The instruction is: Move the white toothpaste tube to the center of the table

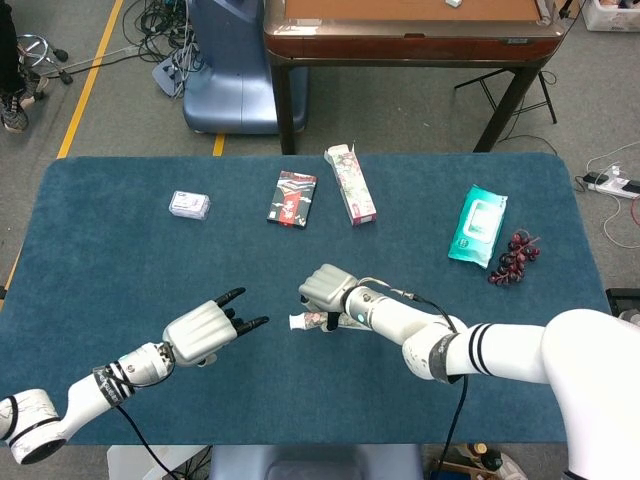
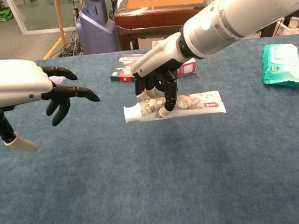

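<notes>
White toothpaste tube (image 2: 175,105) is held above the blue table (image 2: 148,198), cap end pointing toward the robot's left, roughly at the middle of the table's width and a little toward the near edge in the head view (image 1: 305,322). The right hand (image 2: 155,90) grips it just behind the cap, fingers curled down over the tube with fingertips (image 2: 163,112) on its near side, so the long printed tail sticks out unsupported to the right. The left hand (image 2: 57,97) hovers just beside the cap end, fingers apart and holding nothing. To finish well, the robot probably needs a small shift away from the near edge, keeping the tube low and level so the tail does not drag or swing, then setting it down and opening the fingers straight up so the tube stays put. The left hand should first close in on the cap end to take the tube. The dark packet (image 1: 292,197) and the patterned box (image 1: 351,184) lie close together, farther back
</notes>
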Robot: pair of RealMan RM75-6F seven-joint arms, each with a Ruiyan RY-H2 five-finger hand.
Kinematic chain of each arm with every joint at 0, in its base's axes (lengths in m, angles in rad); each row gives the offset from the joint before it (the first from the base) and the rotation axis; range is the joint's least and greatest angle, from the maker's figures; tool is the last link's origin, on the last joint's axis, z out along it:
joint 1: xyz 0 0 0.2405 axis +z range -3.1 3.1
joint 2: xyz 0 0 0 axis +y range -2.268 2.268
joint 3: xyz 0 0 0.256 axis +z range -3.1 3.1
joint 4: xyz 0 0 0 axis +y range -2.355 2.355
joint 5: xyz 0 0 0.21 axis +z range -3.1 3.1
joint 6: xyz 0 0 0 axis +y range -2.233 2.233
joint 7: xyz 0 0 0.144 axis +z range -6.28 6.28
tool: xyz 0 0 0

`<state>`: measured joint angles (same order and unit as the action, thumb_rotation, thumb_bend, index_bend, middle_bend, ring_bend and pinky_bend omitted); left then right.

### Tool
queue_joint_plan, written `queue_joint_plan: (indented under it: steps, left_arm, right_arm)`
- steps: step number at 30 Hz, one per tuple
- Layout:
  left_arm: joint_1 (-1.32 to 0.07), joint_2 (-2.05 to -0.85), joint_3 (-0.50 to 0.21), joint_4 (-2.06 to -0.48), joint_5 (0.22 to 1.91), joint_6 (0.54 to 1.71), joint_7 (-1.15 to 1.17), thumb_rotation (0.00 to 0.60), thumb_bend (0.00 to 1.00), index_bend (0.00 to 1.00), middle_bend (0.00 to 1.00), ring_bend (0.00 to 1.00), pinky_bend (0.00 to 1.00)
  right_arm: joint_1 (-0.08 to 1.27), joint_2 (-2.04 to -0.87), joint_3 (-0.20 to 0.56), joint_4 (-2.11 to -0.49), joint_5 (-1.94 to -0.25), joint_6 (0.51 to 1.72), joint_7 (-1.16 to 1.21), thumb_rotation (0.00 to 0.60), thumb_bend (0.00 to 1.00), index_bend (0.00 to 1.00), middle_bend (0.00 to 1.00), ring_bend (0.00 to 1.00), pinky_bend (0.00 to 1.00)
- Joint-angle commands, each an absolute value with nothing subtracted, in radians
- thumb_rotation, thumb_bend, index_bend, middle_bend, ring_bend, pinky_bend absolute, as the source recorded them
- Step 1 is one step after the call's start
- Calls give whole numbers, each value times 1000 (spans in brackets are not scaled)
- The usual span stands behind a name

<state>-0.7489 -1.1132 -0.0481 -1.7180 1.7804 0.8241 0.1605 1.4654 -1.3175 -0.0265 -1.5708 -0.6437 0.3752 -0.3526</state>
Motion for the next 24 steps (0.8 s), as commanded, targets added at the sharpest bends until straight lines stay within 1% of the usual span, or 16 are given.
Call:
queue_joint_plan:
  steps: [1, 14, 24]
  left_arm:
    - [-767, -1128, -49, -1725, 1772, 807, 187, 600, 111, 68, 508, 467, 34]
    - [-821, -1170, -36, -1707, 1751, 767, 262, 600, 111, 68, 508, 467, 33]
    - [-835, -1190, -14, -1690, 1745, 765, 306, 600, 111, 68, 508, 467, 33]
  right_arm:
    - [1482, -1332, -40, -1558, -637, 376, -337, 600, 1000, 902, 797, 692, 441]
    - [1538, -1360, -76, -1554, -641, 388, -287, 600, 1000, 908, 801, 693, 442]
    - [1545, -1361, -92, -1555, -662, 389, -249, 600, 1000, 916, 804, 696, 441]
